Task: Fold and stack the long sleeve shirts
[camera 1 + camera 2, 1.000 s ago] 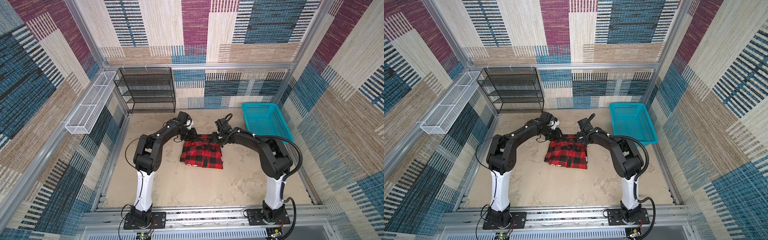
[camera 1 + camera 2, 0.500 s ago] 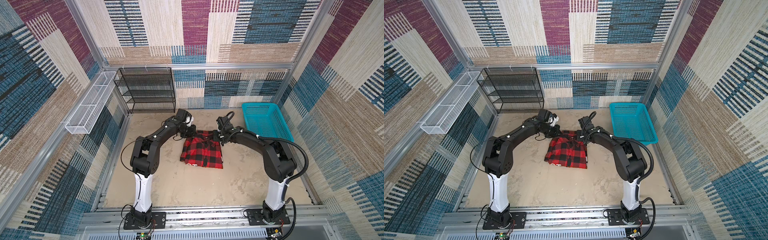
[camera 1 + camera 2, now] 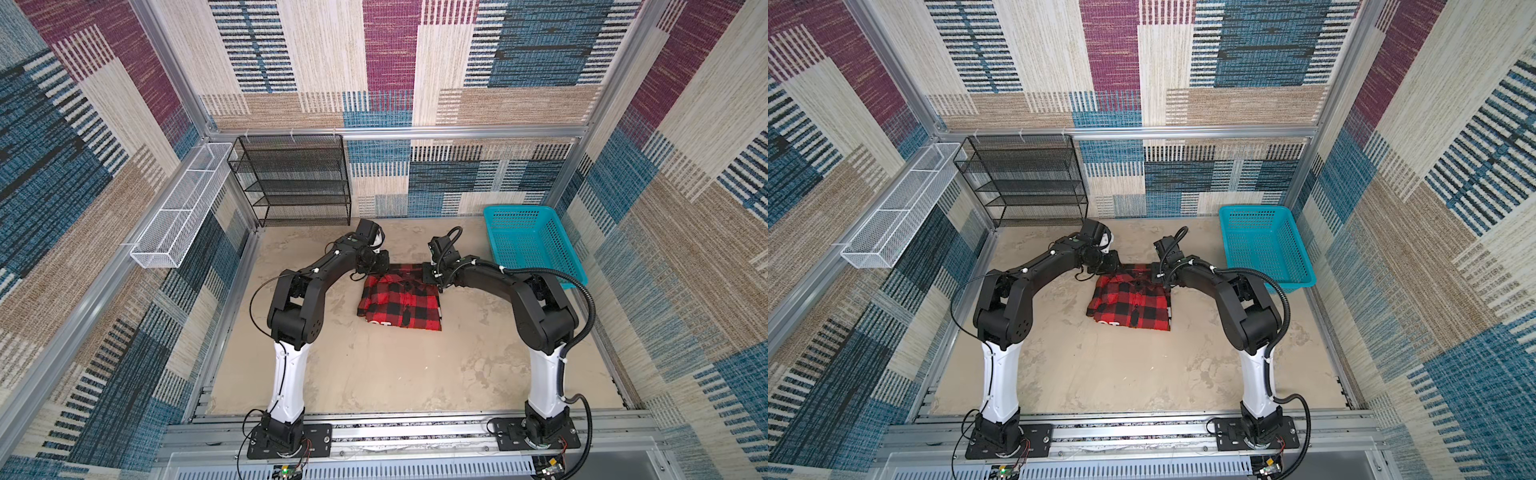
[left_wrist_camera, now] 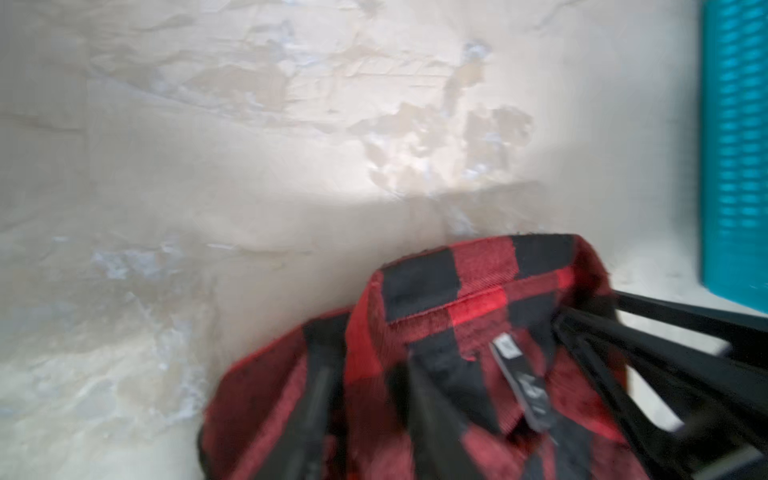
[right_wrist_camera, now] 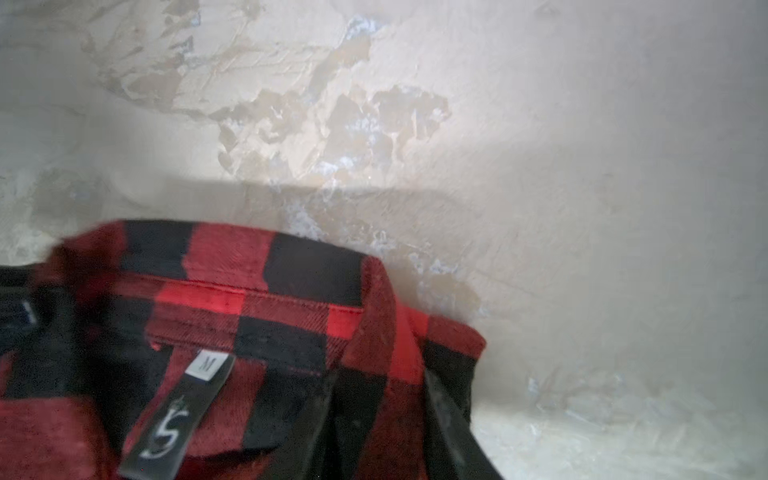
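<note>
The long sleeve shirt, red-and-black check with white lettering at its near edge, lies folded in a rough square mid-table. Both grippers sit at its far collar edge. My left gripper stands open, its blurred dark fingers apart over the fabric left of the collar. My right gripper stands open too, its fingers straddling the right collar corner. A black neck label with a white size tab shows inside the collar.
A teal plastic basket sits at the back right, close to the right arm. A black mesh rack stands against the back wall. A white wire basket hangs on the left wall. The table is worn beige.
My left gripper has edged a little toward the back wall along the collar edge. The shirt lies in nearly the same place, its far edge slightly shifted.
</note>
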You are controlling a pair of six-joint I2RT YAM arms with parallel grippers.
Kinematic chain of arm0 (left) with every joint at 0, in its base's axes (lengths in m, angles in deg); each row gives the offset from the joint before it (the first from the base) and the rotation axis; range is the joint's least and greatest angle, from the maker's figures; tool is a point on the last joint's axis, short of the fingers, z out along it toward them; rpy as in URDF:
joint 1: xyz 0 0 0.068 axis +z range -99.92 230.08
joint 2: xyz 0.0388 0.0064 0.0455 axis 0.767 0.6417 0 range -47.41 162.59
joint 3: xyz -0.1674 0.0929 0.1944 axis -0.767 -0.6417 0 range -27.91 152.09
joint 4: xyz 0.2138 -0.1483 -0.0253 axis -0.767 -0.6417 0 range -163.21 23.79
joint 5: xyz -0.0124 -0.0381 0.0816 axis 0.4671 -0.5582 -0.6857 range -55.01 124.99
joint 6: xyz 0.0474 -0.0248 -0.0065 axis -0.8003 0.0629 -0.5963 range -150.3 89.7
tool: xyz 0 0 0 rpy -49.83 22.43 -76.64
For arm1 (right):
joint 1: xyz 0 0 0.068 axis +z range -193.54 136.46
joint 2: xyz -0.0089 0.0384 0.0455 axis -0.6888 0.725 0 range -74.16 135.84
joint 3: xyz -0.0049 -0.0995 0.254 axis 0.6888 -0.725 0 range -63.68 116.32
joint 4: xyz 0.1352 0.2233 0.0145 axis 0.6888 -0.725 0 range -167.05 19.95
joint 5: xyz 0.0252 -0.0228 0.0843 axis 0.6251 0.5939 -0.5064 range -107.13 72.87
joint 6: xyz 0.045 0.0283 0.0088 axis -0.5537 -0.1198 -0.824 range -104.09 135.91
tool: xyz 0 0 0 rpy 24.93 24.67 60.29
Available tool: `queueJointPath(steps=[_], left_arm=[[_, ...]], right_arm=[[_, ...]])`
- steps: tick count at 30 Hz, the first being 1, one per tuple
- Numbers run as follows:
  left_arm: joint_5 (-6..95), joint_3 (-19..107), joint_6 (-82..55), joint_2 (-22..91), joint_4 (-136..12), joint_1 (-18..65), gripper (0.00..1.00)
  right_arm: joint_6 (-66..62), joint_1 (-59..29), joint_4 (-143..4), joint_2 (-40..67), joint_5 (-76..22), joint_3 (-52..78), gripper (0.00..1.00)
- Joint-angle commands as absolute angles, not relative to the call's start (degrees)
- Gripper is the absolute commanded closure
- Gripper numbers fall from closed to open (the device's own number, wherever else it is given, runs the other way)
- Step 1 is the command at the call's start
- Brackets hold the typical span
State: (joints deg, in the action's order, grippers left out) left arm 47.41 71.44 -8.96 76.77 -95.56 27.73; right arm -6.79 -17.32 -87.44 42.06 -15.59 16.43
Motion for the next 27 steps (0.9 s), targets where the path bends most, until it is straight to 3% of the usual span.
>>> queueJointPath(steps=[1,4,7,11,15,19,27], left_arm=[[44.8,71.8,-7.6,74.6,-95.8,27.8,0.52],[42.3,69.9,-7.3,70.0,-96.6,28.1,0.49],[42.3,67.8,-7.0,65.3,-98.3,28.5,0.54],[50.8,59.7,-3.2,60.2,-93.3,28.2,0.76],[58.0,51.9,2.3,60.2,-84.7,27.9,0.88],[60.5,46.3,7.1,63.3,-76.8,27.8,0.93],[55.5,41.6,7.9,69.8,-73.3,27.8,0.98]], right_arm=[[-7.5,-17.4,-86.2,39.5,-14.9,16.1,0.48],[-7.6,-17.0,-87.8,34.8,-13.9,14.3,0.38],[-8.1,-15.9,-90.1,30.0,-12.0,12.6,0.37],[-10.6,-13.2,-88.7,25.8,-14.6,9.4,0.48],[-14.8,-11.3,-80.2,26.8,-22.8,5.1,0.59],[-18.5,-11.2,-75.2,31.1,-24.2,2.2,0.63],[-18.6,-12.6,-75.7,38.1,-21.0,0.9,0.66]])
